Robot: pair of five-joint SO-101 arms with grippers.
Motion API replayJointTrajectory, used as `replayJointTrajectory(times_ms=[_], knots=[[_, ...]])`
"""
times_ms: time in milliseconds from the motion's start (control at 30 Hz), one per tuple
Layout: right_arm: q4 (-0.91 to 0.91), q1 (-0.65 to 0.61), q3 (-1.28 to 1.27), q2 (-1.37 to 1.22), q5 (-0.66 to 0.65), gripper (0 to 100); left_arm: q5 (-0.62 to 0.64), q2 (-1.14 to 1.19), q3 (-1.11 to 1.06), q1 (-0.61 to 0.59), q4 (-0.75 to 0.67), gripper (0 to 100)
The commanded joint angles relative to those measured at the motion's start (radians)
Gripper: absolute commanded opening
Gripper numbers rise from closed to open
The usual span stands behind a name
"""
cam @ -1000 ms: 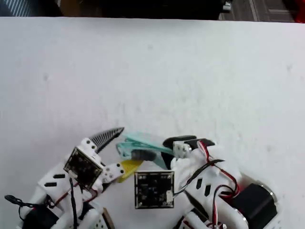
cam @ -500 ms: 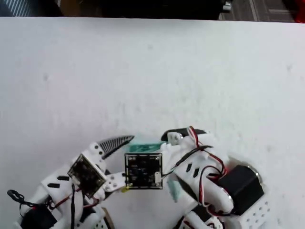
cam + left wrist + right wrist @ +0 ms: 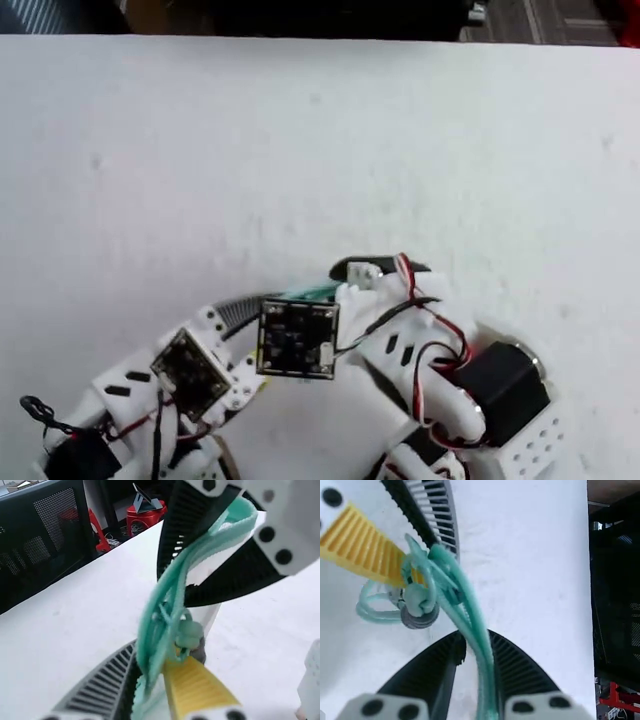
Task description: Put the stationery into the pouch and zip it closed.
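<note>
Teal pouch sits edge-on, held by the left gripper over the near part of the white table. The left gripper (one yellow finger, one ribbed black) is clamped on the pouch's end, right by the grey zip pull with its looped cord. The right gripper holds its two black fingers open around the pouch's edge, just beside the left one.

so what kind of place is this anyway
Probably a robotics lab or workshop. The left arm and right arm, with bare wires and exposed camera boards, are at a white table, the left one holding a teal pouch; black mesh furniture and a red container stand on the floor beyond.
</note>
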State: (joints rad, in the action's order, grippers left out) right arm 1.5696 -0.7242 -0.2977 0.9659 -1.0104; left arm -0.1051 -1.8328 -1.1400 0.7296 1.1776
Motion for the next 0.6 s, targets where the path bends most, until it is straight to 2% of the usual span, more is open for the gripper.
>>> replayJointTrajectory(times_ms=[0, 133, 333, 567], knots=[[-0.042, -0.007, 0.046, 0.004, 0.058, 13.4, 0.003, 0.004, -0.034, 0.018, -0.089, 2], [-0.036, -0.010, 0.049, 0.007, 0.130, 28.6, 0.003, 0.004, -0.072, 0.001, -0.150, 2], [-0.090, -0.007, 0.054, 0.008, 0.144, 26.0, 0.009, 0.004, -0.129, -0.125, -0.288, 2], [-0.294, 0.119, 0.127, 0.062, 0.402, 24.1, 0.011, 0.004, -0.189, -0.237, -0.385, 2]])
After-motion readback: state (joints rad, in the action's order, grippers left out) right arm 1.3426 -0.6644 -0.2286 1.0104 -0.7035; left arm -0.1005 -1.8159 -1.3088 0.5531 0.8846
